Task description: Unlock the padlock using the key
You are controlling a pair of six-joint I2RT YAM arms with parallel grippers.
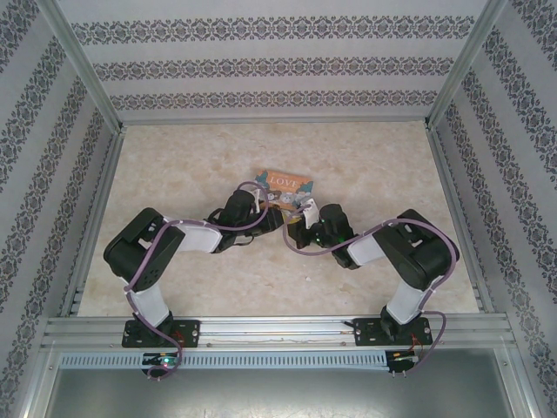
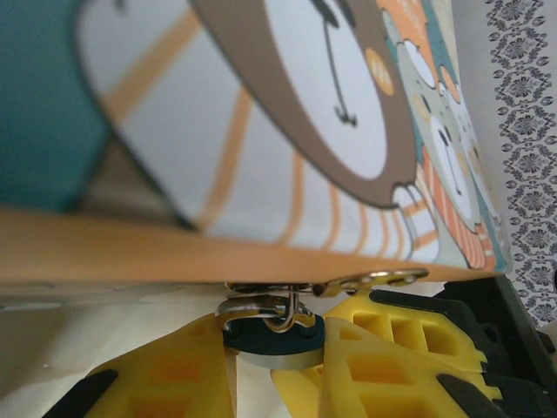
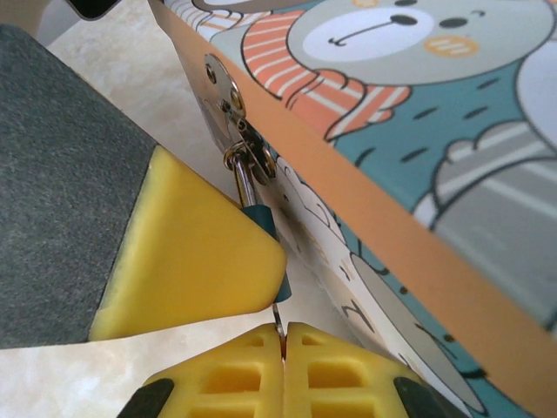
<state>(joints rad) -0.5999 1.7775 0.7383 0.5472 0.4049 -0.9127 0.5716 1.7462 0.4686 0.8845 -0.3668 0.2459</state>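
Both arms reach inward over the marbled tabletop point(image 1: 191, 165) and meet at the near edge of the illustrated "LOVE" box point(image 1: 287, 181), which lies flat near the middle. The padlock point(image 2: 274, 341), a small blue-teal body, hangs at the box's orange front edge, its thin silver shackle point(image 3: 243, 185) threaded through the metal hasp point(image 3: 223, 87) riveted there. The left pincer point(image 2: 271, 370) is clenched on the padlock: in the left wrist view the yellow fingers point(image 2: 165, 374) press against the body from both sides, with the shackle loops just above them. From the right wrist view, one of those yellow fingers covers most of the lock, leaving a narrow teal strip showing beside the box wall. The right pincer point(image 3: 283, 348) sits just below, its two ribbed yellow fingers pressed together on the key point(image 3: 278, 324), of which only a thin metal edge shows, rising from the seam between them toward the padlock's lower end. Whether the key's tip is inside the keyhole cannot be told, since the left finger hides that spot. The box's cartoon bear faces the right wrist camera.
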